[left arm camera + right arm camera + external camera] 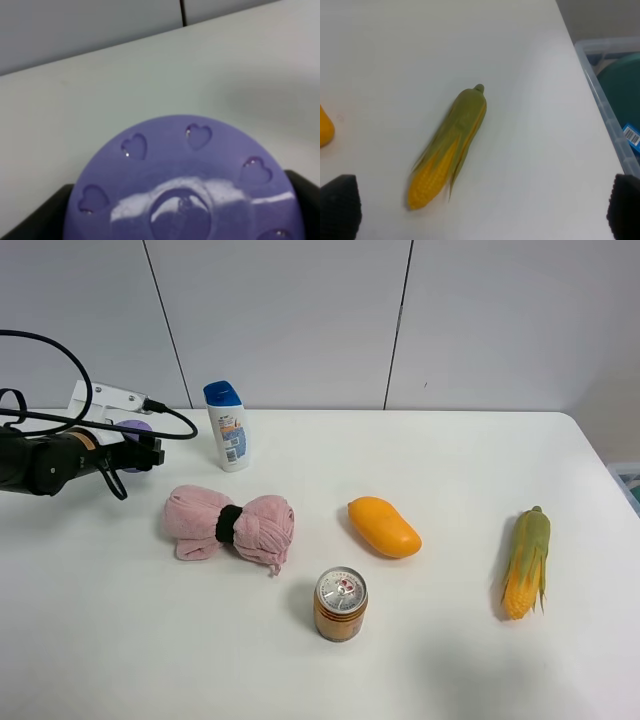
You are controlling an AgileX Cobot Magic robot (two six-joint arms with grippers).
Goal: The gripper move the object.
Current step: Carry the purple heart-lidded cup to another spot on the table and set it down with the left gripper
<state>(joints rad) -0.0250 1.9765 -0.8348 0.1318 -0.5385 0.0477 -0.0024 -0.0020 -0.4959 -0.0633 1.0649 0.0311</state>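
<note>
At the far left of the worktop [450, 460], the left claw [143, 448] is clenched on the purple tub [185, 180], with a black finger at either side of its heart-embossed lid. The grasp looks made; carrying and setting down seem left to do. The tub is just left of the blue-capped bottle [227, 425], and I cannot tell whether it is lifted. The can [341, 603] looks unopened. Far right, the right claw [480, 212] hangs released above the corn [447, 150], near a clear bin [605, 42] holding something teal.

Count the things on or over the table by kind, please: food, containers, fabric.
Food: 2 (mango, corn)
Containers: 3 (bottle, can, tub)
Fabric: 1 (cloth)
Total: 6
</note>
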